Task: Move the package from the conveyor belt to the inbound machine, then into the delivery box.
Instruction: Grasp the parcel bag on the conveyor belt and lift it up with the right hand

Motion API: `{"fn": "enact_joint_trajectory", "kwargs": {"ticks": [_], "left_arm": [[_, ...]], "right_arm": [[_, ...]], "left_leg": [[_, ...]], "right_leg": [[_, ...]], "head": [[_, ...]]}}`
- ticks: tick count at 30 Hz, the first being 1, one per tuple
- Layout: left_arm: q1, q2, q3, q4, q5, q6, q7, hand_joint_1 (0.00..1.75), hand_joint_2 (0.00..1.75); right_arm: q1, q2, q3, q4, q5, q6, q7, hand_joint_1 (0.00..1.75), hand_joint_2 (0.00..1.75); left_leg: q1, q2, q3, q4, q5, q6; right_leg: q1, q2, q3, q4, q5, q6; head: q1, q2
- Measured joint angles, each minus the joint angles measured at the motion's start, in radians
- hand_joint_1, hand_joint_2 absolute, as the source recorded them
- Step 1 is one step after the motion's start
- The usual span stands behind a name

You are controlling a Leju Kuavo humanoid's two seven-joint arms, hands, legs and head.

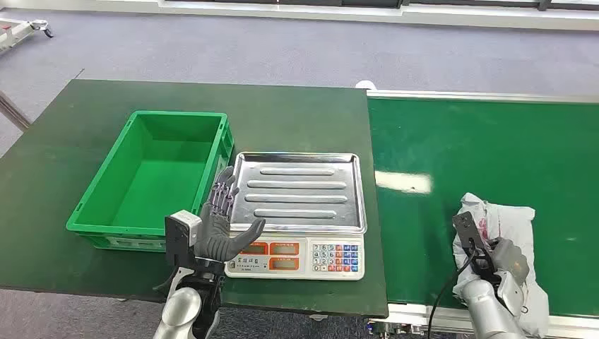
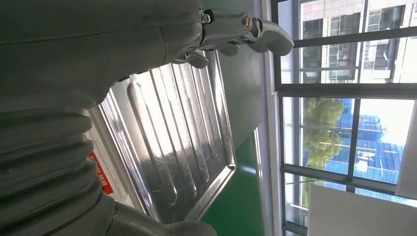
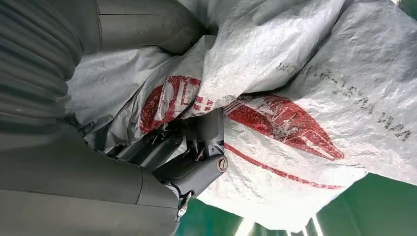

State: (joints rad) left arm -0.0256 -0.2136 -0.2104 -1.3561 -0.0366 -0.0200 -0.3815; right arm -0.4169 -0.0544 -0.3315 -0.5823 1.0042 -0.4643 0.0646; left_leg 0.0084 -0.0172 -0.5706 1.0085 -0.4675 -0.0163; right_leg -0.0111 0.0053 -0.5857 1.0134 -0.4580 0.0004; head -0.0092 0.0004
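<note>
A white plastic package (image 1: 510, 240) with red print is seen at the lower right of the head view, lying on the green conveyor belt (image 1: 487, 152). The right hand (image 1: 503, 260) is pressed into the package's near end, and in the right wrist view the crumpled film (image 3: 305, 88) is seen gathered around the dark fingers (image 3: 196, 162), so the package is taken as gripped by that hand. The package is still in contact with the belt as far as can be told.

At the centre of the head view a scale (image 1: 300, 212) is placed on a dark green table (image 1: 70, 141), its ribbed steel tray (image 1: 300, 189) bare and its keypad panel turned toward the bottom of the frame. A green crate (image 1: 159, 176) is set just left of the scale, close beside it.

The left hand (image 1: 222, 222) is held open at the lower centre-left of the head view, fingers spread and raised over the near left corner of the tray, with nothing in it. In the left wrist view the tray (image 2: 172, 142) is seen past the grey thumb (image 2: 246, 29), with windows at the right of the frame.
</note>
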Motion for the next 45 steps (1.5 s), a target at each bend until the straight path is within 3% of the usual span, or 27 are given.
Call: {"fn": "enact_joint_trajectory", "kwargs": {"ticks": [14,22,35,45], "left_arm": [[0.003,-0.003,0.011,-0.005,-0.010,0.003,-0.012,0.00,1.75],[0.003,-0.005,0.014,0.003,-0.016,0.013,-0.038,0.00,1.75],[0.009,-0.005,0.014,0.003,-0.005,0.021,-0.040,0.00,1.75],[0.009,-0.004,0.015,-0.006,0.005,0.034,-0.037,0.00,1.75]], "right_arm": [[0.123,0.050,0.055,-0.361,0.014,-0.021,-0.056,1.75,1.75],[0.125,0.060,0.181,-0.586,0.057,0.047,-0.015,1.75,1.75],[0.050,0.018,0.280,-0.589,-0.027,0.057,-0.044,1.75,1.75],[0.013,0.015,0.372,-0.585,-0.036,0.102,-0.060,1.75,1.75]], "left_leg": [[-0.001,0.000,-0.006,0.000,0.000,0.000],[-0.001,0.000,-0.009,0.000,0.001,0.000],[-0.001,0.000,-0.010,0.000,0.001,0.000],[-0.001,-0.001,-0.011,-0.001,0.001,-0.001]], "right_leg": [[-0.001,0.000,-0.007,0.000,0.000,0.000],[0.000,0.001,-0.010,0.000,0.000,0.000],[-0.001,0.001,-0.011,0.000,0.000,0.000],[0.000,0.000,-0.011,0.001,0.000,0.000]], "head": [[0.000,0.000],[0.000,0.000],[0.000,0.000],[0.000,0.000]]}}
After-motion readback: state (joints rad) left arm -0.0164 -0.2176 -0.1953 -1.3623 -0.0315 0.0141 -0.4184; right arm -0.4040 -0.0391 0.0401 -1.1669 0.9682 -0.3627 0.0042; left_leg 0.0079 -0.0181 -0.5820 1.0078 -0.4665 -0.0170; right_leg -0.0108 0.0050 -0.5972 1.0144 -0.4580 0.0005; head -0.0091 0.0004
